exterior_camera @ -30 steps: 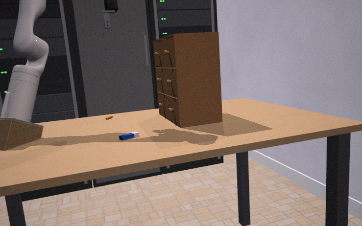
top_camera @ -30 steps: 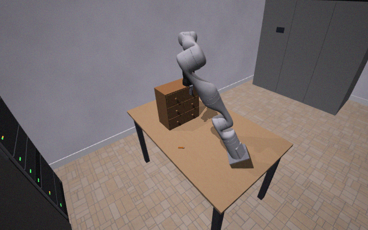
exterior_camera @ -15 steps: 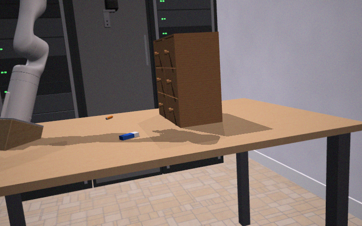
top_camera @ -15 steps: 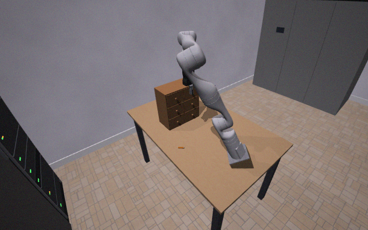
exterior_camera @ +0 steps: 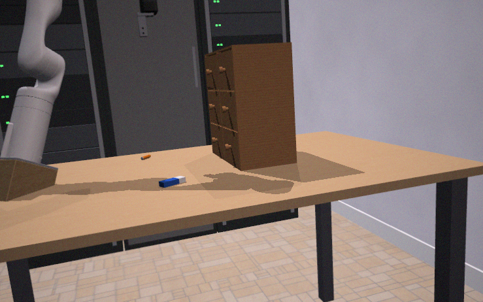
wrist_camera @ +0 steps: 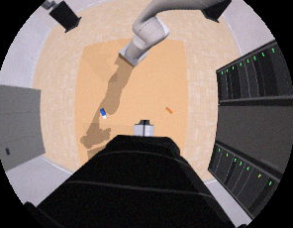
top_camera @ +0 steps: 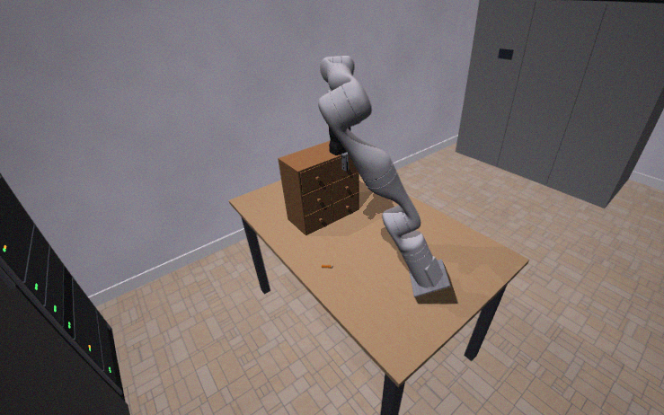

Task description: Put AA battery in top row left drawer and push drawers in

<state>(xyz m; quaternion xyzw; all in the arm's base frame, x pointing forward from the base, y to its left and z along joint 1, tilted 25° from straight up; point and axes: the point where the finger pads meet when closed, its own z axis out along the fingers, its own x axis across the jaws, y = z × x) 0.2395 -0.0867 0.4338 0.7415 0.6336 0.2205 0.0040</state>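
Note:
The AA battery (top_camera: 327,266) (exterior_camera: 145,157) (wrist_camera: 169,110), orange with a grey end, lies on its side on the table, in front of the chest. The brown chest (top_camera: 293,200) (exterior_camera: 265,104) stands upright with two columns of three knobbed drawers. The left drawer of the top row (top_camera: 309,186) (exterior_camera: 213,64) looks pushed in, as do the others; the top right one is partly hidden in the top view. My gripper (top_camera: 344,169) (exterior_camera: 142,34) (wrist_camera: 145,125) is shut and empty, pointing down in front of the chest at about its top height or above, well away from the battery.
A blue and white block (exterior_camera: 172,182) (wrist_camera: 103,113) lies on the table (top_camera: 376,330) (exterior_camera: 404,165) (wrist_camera: 144,89), on the right side as one faces the drawers. The arm's base (top_camera: 435,294) (exterior_camera: 14,180) stands at the table's other end. A wall is behind the chest.

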